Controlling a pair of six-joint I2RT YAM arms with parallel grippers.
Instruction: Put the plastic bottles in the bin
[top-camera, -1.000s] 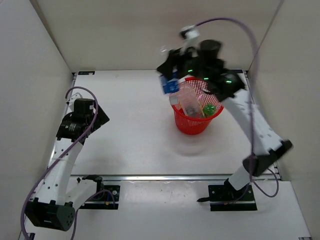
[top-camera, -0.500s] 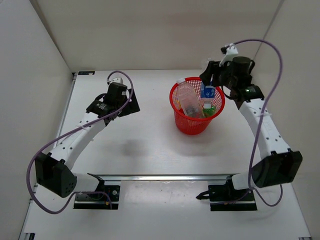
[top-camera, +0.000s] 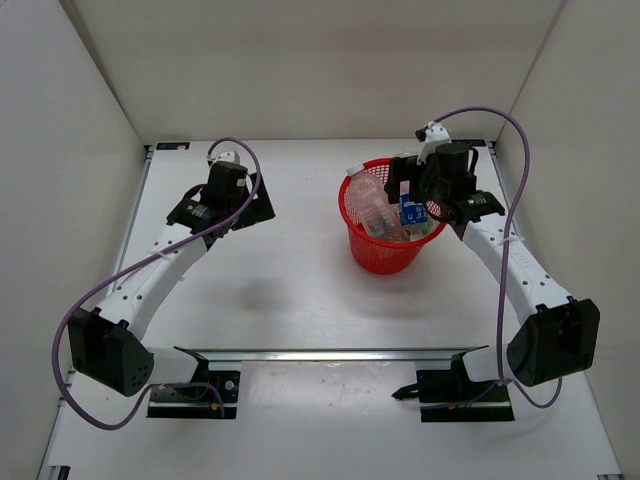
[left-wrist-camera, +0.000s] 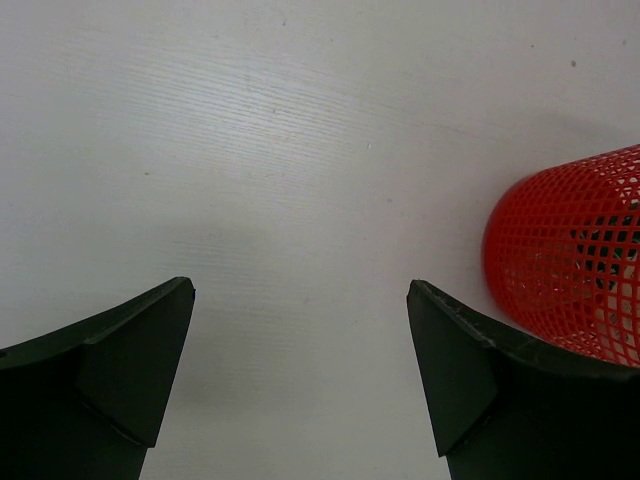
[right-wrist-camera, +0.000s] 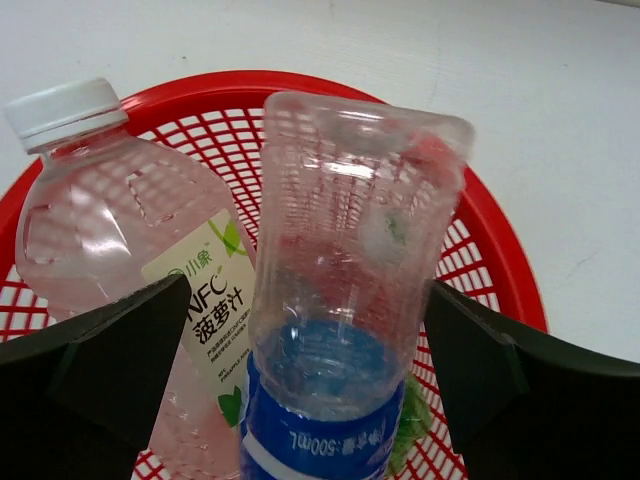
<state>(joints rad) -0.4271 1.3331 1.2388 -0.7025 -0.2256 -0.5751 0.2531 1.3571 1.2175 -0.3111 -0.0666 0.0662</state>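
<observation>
**Left gripper** (left-wrist-camera: 300, 290): jaws spread wide, nothing in them. It hangs over bare table (left-wrist-camera: 300, 120).

**Red mesh bin** (left-wrist-camera: 570, 260): ahead and to the right of the left gripper, apart from it, and directly beneath the right gripper.

**White-capped bottle, green label** (right-wrist-camera: 130, 260): inside the bin, leaning by the right gripper's left finger.

**Blue-label bottle** (right-wrist-camera: 340, 330): inside the bin, base up, standing between the right gripper's fingers.

**Green bottle** (right-wrist-camera: 410, 420): probably the green sliver low in the bin; mostly hidden.

**Right gripper** (right-wrist-camera: 308, 290): released, with a gap showing at its left finger.

**Risk:** the right finger sits very near the bottle wall. Pulling back could snag the bottle and lift it out, or tip the light bin.

**Change:** half a second ago this bottle hung clamped above the far rim; it now sits lower among the others.
</observation>
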